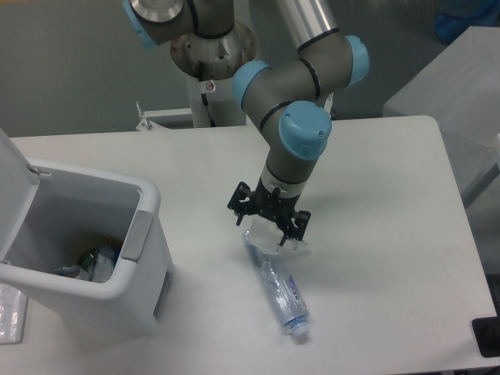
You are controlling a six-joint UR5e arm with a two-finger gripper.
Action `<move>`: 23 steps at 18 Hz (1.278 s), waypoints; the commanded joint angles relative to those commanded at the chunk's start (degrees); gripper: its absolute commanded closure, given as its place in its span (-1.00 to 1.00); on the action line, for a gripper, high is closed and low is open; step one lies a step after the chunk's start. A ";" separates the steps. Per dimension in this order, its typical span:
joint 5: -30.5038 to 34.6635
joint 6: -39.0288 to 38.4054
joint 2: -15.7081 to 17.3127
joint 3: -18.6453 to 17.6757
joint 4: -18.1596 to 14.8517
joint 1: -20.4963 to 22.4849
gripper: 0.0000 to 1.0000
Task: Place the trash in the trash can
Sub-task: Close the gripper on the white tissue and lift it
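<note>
My gripper [269,228] straddles the bottle's [277,291] far end, fingers apart; some trash already lies in the bin [144,234].

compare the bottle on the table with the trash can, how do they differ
The bottle is clear with a blue-purple label; the trash can is opaque white with a grey tab. The bottle lies flat on the table, while the trash can stands upright, lid open. The bottle is far smaller. Both look plastic.

Clear bottle [276,287], blue-purple label
</note>
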 joint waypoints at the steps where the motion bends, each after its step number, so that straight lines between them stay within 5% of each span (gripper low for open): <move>1: 0.88 -0.17 0.09 -0.18 0.00 0.00 -1.00; 5: 5.01 0.18 0.00 -1.06 -0.09 0.09 -0.94; 10: 4.58 -0.53 -0.18 -0.53 -0.62 0.09 0.87; 11: 4.58 -0.53 -0.26 -0.44 -0.62 0.09 1.00; 23: -1.04 -0.61 0.26 3.42 -0.62 1.93 1.00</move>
